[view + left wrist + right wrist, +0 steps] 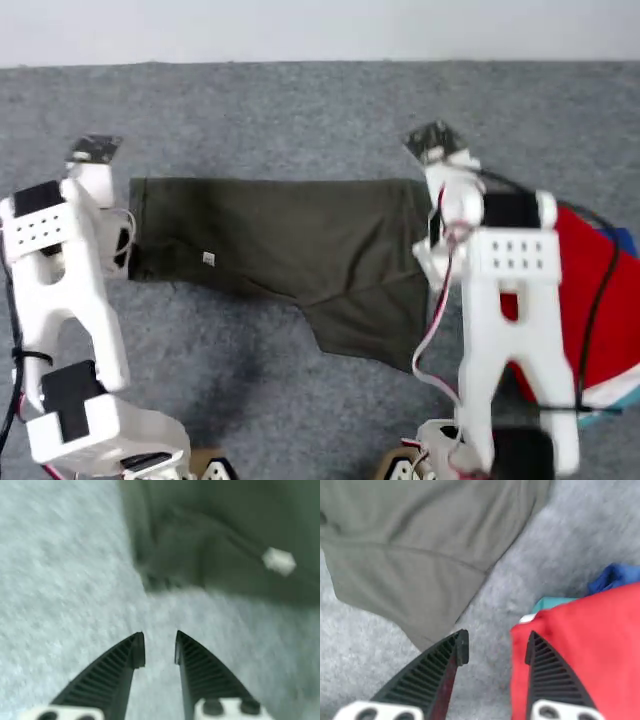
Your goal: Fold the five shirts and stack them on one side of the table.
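A dark olive shirt lies spread on the grey table, partly folded, with a small white tag near its left end. My left gripper hovers open over bare table just off the shirt's left edge, close to the tag. My right gripper is open above the gap between the olive shirt's right edge and a folded red shirt. The red shirt tops a stack at the table's right side. Nothing is held by either gripper.
Under the red shirt, blue and teal cloth stick out of the stack. The grey table runs free behind the olive shirt and in front of it between the two arm bases. A white wall borders the far edge.
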Robot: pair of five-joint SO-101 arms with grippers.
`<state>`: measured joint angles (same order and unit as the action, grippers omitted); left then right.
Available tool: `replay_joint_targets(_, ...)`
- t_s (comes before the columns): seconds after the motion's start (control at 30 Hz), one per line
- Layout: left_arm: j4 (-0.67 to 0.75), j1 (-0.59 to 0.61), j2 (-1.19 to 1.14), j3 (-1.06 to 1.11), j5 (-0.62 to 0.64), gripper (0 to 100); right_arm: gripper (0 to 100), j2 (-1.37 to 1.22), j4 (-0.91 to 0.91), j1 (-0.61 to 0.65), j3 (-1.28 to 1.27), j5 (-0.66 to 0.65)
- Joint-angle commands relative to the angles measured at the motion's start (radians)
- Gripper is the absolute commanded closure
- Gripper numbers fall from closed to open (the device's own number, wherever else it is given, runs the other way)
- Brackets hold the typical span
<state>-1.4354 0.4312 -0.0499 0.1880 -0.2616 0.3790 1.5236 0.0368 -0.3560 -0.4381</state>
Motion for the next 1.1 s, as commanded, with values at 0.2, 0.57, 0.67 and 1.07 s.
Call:
replay_joint_targets(0.2,0.029,-0.046,-0.324,-0.323,0.04,89,81.2,0.074,-0.053,-0.045,-0.172,-0.011)
replay_joint_targets(0.57,-0.189,-0.141,-0.572,-0.716,0.04,89,81.2,0.073,-0.058,-0.062,-0.175,-0.011)
replay_joint_targets(0.67,-0.189,-0.141,-0.641,-0.757,0.035,89,81.2,0.073,-0.058,-0.062,-0.175,-0.011)
replay_joint_targets(1.07,-0.216,-0.163,-0.872,-0.929,0.04,89,81.2,0.073,-0.058,-0.056,-0.175,-0.011)
